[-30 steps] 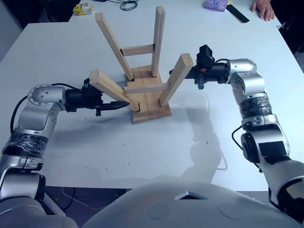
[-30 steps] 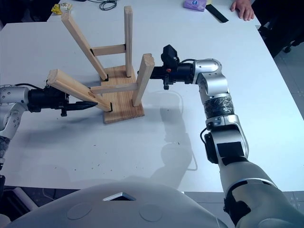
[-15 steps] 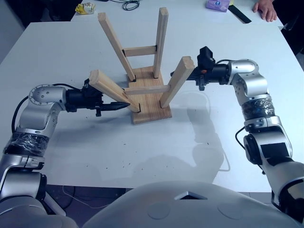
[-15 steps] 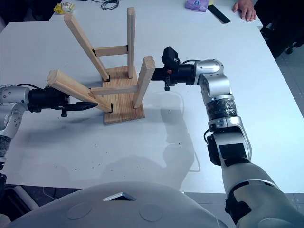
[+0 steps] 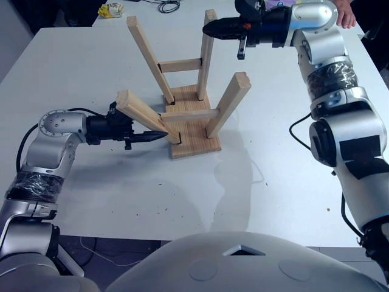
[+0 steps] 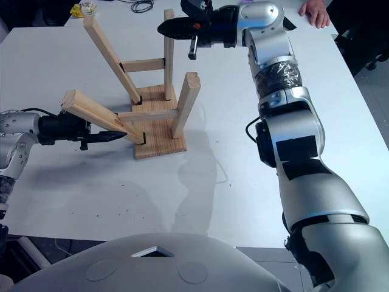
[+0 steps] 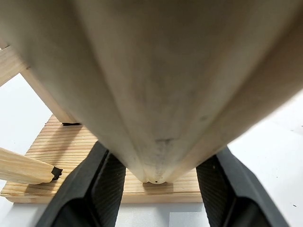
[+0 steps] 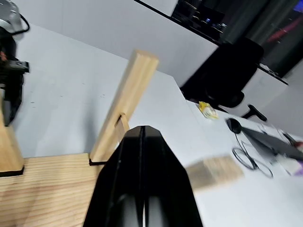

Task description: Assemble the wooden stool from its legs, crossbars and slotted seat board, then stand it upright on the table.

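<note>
The wooden stool lies upside down, its slotted seat board [image 5: 193,139] flat on the white table [image 5: 182,194] and its four legs pointing up. Crossbars [image 5: 179,64] [image 5: 188,114] join the legs in pairs. My left gripper [image 5: 157,135] is low at the front left, shut on the base of the slanted near-left leg [image 5: 137,111], which runs between its fingers [image 7: 97,187]. My right gripper [image 5: 206,28] is held high at the back, shut with nothing in it [image 8: 144,137]. Its tip is right beside the top of the far-right leg [image 5: 204,61]; I cannot tell whether they touch.
A person's hand [image 5: 344,12] rests on the far right edge of the table. A small yellow item [image 5: 109,9] and cables [image 5: 164,6] lie on the far table. White tabletop stretches in front of the stool and to its right.
My right gripper has left the near-right leg, rising and swinging back and left to the far-right leg's top. The left gripper and the stool have stayed put.
</note>
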Robot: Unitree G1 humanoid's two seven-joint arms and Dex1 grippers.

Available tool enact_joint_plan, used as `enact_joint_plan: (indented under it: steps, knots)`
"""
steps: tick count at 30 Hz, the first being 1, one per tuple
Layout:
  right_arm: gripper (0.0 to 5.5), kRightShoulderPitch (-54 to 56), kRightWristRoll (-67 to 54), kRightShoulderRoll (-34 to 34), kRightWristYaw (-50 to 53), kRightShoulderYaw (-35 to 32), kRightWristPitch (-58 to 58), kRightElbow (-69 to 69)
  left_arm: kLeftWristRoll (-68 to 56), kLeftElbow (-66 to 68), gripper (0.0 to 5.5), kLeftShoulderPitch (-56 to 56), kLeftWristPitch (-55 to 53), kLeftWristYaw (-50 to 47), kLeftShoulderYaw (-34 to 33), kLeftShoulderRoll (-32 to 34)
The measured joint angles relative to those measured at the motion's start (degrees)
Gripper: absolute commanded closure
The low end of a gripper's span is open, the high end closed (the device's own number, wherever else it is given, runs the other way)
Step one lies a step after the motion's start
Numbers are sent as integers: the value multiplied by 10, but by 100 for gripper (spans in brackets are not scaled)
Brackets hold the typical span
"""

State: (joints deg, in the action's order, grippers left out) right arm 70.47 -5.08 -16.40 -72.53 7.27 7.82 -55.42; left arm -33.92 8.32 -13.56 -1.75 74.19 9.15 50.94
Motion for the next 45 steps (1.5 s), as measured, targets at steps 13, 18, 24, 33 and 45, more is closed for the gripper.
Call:
enact_joint_plan:
  steps: [13,18,24,33,45]
  knots:
    - [550,74,51,103,-144,108,78,38,0,0,344,4,6,-17,0,-23]
    - [550,45,98,135,-131,156,137,23,0,0,344,5,6,-20,0,-30]
    - [550,55,124,136,-118,175,178,-3,0,1,344,4,6,-20,0,-31]
    - [550,70,165,115,-121,193,228,-66,8,23,344,-33,6,-5,23,-31]
    - [550,79,203,100,-121,208,266,-109,27,60,344,-90,8,-3,57,-41]
